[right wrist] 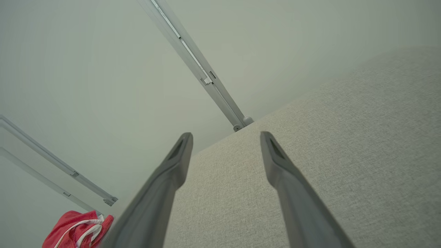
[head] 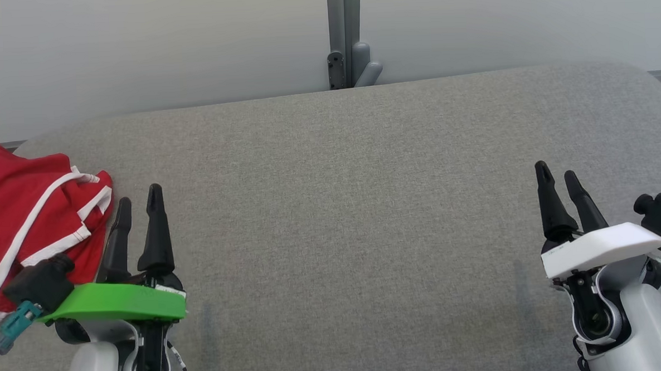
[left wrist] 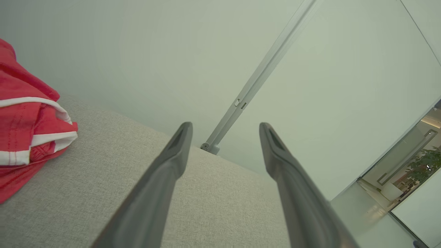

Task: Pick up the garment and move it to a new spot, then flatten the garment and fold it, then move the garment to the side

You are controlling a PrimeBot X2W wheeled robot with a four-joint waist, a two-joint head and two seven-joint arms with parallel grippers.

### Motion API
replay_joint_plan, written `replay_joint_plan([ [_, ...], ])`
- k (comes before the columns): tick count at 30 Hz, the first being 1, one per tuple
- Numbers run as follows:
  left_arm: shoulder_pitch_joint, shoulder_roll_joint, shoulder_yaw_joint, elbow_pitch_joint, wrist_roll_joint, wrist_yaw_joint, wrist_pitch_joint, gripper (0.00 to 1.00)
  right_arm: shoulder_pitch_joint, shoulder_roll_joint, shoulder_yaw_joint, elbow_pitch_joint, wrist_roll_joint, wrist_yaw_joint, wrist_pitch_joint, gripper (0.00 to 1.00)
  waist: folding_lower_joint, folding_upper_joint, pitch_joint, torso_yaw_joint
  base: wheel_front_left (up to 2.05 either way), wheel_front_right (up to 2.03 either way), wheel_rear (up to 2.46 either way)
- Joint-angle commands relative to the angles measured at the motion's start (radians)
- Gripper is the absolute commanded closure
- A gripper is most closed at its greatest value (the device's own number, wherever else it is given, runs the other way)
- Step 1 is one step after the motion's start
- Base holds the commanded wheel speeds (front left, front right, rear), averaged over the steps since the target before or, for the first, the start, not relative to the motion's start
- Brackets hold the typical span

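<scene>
We see the garment (head: 25, 215), red with white trim, lying crumpled in a heap at the left edge of the bench (head: 343, 218), close to its far left corner, with part of it running past the edge of the head view. The left claw (head: 139, 196), under its green cover, stands just beside the heap on its right side, at the near left part of the bench, fingers pointing toward the far edge. From the head view the nearer finger looks very close to the white-trimmed hem, but in the left wrist view the cloth lies off to the left of both fingers (left wrist: 165, 179), apart from them, with bare grey fabric between. The left claw is spread, with a clear gap between its tips and nothing caught in it. The right claw (head: 556, 170), under its white cover, is at the near right part of the bench, well apart from the garment, with most of the bench's width between them. In its own wrist view the red heap shows small at the lower left, beyond the left finger. That claw too is spread and holds nothing. Neither claw touches the bench surface. A grey post (head: 345, 34) rises behind the middle of the far edge.
</scene>
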Motion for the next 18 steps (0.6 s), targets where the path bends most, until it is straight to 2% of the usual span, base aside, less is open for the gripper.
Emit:
replay_joint_plan([
  [1,-0.004,0.014,-0.003,-0.007,0.045,0.000,-0.010,0.00,-0.010,-0.009,0.008,-0.005,-0.039,0.000,-0.013,0.00,0.0000,0.0000,0.000,0.000,0.00,0.00,0.00],
  [18,0.014,0.027,-0.033,0.054,0.261,0.021,-0.045,0.00,-0.008,-0.010,0.032,0.047,-0.263,0.000,-0.067,0.00,0.0000,0.0000,-0.002,0.004,0.00,0.00,0.00],
])
